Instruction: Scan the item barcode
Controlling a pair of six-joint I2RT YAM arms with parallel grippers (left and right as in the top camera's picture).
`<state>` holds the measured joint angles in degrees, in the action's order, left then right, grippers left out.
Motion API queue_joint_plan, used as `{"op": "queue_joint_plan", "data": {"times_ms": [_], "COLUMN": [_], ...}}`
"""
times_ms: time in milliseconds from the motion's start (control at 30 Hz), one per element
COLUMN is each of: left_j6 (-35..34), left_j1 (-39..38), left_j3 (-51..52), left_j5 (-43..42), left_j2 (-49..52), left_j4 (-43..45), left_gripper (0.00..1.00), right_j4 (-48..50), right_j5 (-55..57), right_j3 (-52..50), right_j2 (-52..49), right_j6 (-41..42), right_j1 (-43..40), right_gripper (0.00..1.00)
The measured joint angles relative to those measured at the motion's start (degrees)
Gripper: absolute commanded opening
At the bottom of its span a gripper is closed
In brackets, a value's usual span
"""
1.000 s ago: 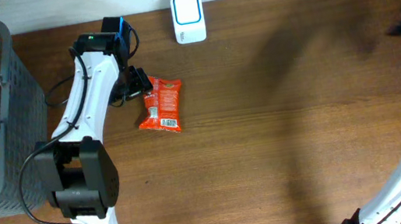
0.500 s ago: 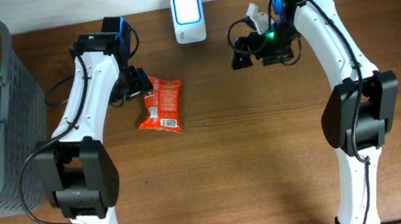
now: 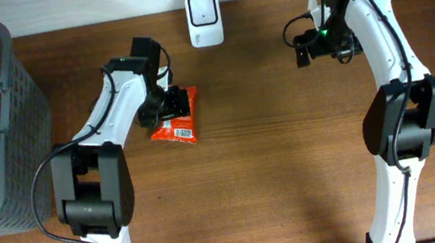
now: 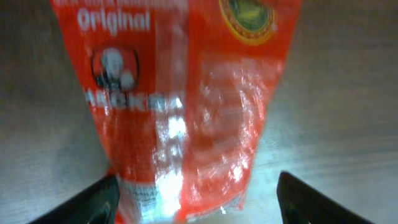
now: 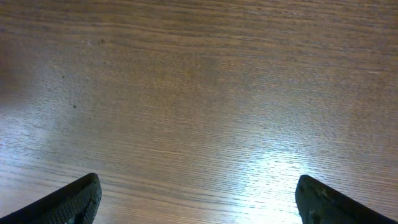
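Left gripper [image 3: 168, 104] sits low over the red glossy plastic snack packet [image 4: 186, 106], fingers apart and straddling it, with nothing clamped yet. The packet lies flat on the brown wooden table [image 3: 293, 170], near the white rounded scanner [image 3: 202, 9]. Right gripper [image 5: 199, 199] hangs spread wide over bare wood. The danger, I'd say, is slick film. A pinch on one edge could let the packet skid, crumple or droop, hiding the code from the scanner.
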<state>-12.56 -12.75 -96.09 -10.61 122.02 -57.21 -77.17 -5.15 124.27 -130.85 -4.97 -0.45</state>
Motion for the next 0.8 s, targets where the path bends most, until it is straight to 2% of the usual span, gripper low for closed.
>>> {"op": "queue_joint_plan", "data": {"times_ms": [133, 200, 333, 433, 500, 600, 700, 800], "left_j6": [2.73, 3.43, 4.00, 4.00, 4.00, -1.14, -8.02, -11.76], "left_j1": [2.29, 2.99, 2.75, 2.82, 2.80, 1.11, -3.30, -8.55], "left_j3": [4.42, 5.05, 4.61, 1.51, -3.80, -9.18, -9.88, -9.38], "left_j5": [-0.22, -1.20, -2.69, 0.72, 7.87, 23.23, 36.96, 43.91], "left_j2": [0.00, -0.50, -1.84, -1.79, -1.81, -2.36, -2.60, -2.60], "left_j4": [5.05, 5.33, 3.10, -4.68, -9.29, -16.04, -18.27, -18.29], "left_gripper": [0.22, 0.02, 0.00, 0.00, 0.00, 0.00, 0.00, 0.00], "right_j4": [0.04, 0.02, 0.02, 0.02, -0.02, 0.02, 0.02, 0.04], "right_j5": [0.00, 0.00, 0.00, 0.02, 0.02, 0.02, 0.02, 0.02], "right_j3": [0.00, 0.00, 0.00, 0.00, 0.00, 0.00, 0.00, 0.00], "right_j2": [0.00, 0.00, 0.00, 0.00, 0.02, 0.04, 0.07, 0.07], "right_j6": [0.02, 0.04, 0.04, 0.02, 0.02, 0.07, 0.04, 0.02], "right_j1": [0.00, 0.00, 0.00, 0.00, 0.00, 0.00, 0.00, 0.00], "right_gripper": [0.98, 0.99, 0.99, 0.99, 0.99, 0.99, 0.99, 0.99]}}
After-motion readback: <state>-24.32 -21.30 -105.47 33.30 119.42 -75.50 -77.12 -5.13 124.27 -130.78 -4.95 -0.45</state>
